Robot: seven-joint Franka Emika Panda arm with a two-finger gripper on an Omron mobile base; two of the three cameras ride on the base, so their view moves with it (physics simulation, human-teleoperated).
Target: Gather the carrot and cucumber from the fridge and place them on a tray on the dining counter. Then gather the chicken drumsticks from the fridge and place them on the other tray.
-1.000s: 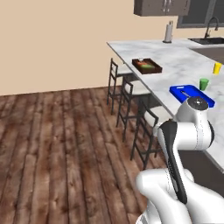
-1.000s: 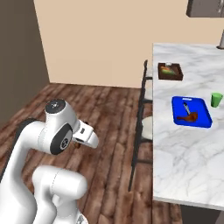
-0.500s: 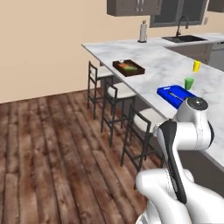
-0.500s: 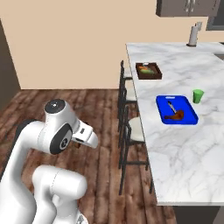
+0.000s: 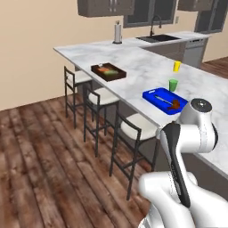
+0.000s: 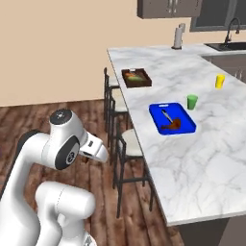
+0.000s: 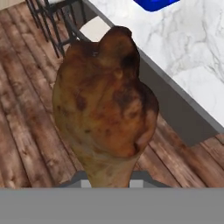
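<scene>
Drumstick point(image 7: 105, 109) in hand — a browned chicken leg stands up from between the gripper's fingers in the hand view, narrow bone end down in the clamp, fat meaty end at twelve o'clock, long axis running straight along the gripper. The fingertips themselves show on either side of the bone, and the leg plainly hangs in their grasp over the wooden floor point(image 7: 30, 144), short of the counter edge point(image 7: 183, 105).

On the dining counter point(image 6: 192, 158) the blue tray point(image 6: 172, 117) already carries one brown drumstick point(image 6: 172, 126), with a green cup point(image 6: 192, 101) just beside it at about one o'clock. The wooden tray point(image 6: 136, 77) with the vegetables lies well apart, further along the counter toward the wall.

What matters for the coming move: in the right base view the blue tray lies at roughly two o'clock from the folded arm, across the row of stools point(image 5: 133, 129). In the hand view a corner of the blue tray point(image 7: 155, 4) sits at one o'clock above the meat. My reading is that the base must close in before the arm can reach out over the counter edge.
</scene>
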